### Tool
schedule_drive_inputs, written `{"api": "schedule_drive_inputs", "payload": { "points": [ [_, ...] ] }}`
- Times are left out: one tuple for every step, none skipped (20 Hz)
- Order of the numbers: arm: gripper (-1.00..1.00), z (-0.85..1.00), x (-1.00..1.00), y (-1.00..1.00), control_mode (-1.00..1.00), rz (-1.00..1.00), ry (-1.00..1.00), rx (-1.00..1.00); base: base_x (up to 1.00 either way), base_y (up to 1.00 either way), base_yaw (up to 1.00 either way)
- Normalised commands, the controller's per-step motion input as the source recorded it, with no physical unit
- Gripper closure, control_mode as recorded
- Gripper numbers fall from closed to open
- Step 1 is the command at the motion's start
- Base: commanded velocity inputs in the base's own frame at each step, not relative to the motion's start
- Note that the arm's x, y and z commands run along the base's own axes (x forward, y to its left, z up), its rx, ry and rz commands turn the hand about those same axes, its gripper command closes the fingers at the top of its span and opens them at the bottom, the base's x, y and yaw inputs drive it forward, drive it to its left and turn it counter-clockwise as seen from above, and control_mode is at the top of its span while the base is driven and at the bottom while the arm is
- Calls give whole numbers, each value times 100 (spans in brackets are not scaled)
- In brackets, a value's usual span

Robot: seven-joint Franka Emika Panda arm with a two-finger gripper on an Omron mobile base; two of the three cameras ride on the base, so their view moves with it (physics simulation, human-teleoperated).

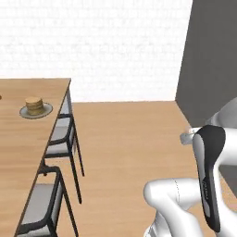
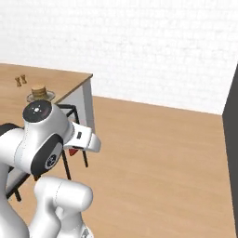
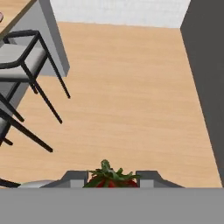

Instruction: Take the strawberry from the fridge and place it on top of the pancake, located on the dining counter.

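Strawberry [image 3: 110, 179] pinched between the fingers [image 3: 75, 178] — pancake [image 1: 34, 105] well apart.

Pancake [image 2: 38, 90] on grey plate [image 2: 32, 98], near dining counter's [image 2: 69, 82] right edge; two shakers [image 2: 20, 81] just left.

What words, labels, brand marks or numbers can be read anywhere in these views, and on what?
None can be read.
The dark panel on the robot's arm link carries a faint vertical marking, too blurred to read.
The pancake, its plate, the dining counter, the stools and the strawberry in the end effector bear no lettering.
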Motion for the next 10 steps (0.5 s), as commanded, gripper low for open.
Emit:
{"api": "schedule_drive_inputs", "payload": {
  "points": [
    [100, 0, 0, 0, 100, 0, 0, 0, 97, 0, 36],
    [100, 0, 0, 0, 100, 0, 0, 0, 99, -2, 36],
    [100, 0, 0, 0, 100, 0, 0, 0, 100, -1, 36],
    [100, 0, 0, 0, 100, 0, 0, 0, 99, 0, 36],
    [100, 0, 0, 0, 100, 0, 0, 0, 96, -6, 37],
    [100, 0, 0, 0, 100, 0, 0, 0, 96, -13, 39],
    [100, 0, 0, 0, 100, 0, 0, 0, 98, -11, 39],
    [100, 0, 0, 0, 100, 0, 0, 0, 96, -6, 38],
    [100, 0, 0, 0, 100, 0, 0, 0, 96, -8, 39],
    [100, 0, 0, 0, 100, 0, 0, 0, 97, -10, 39]
  ]
}}
